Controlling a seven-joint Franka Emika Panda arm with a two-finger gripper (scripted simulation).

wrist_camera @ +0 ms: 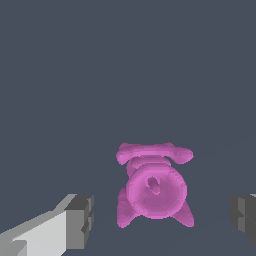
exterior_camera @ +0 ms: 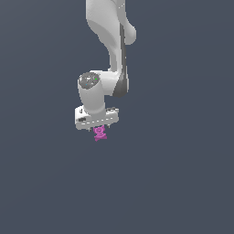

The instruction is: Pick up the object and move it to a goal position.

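The object is a tiny magenta-pink lumpy figurine [exterior_camera: 99, 133] like a small teddy bear, on the flat grey floor just below the white gripper [exterior_camera: 98, 128]. In the wrist view the figurine [wrist_camera: 152, 187] sits between the two grey fingertip pads [wrist_camera: 80, 221], which stand well apart on either side of it without touching it. The gripper [wrist_camera: 162, 220] is open and low around the figurine. The fingers are mostly hidden behind the hand in the exterior view.
The white arm [exterior_camera: 112, 50] comes down from the exterior view's top. The grey floor [exterior_camera: 183, 183] is plain all around, with no other objects or marker in view.
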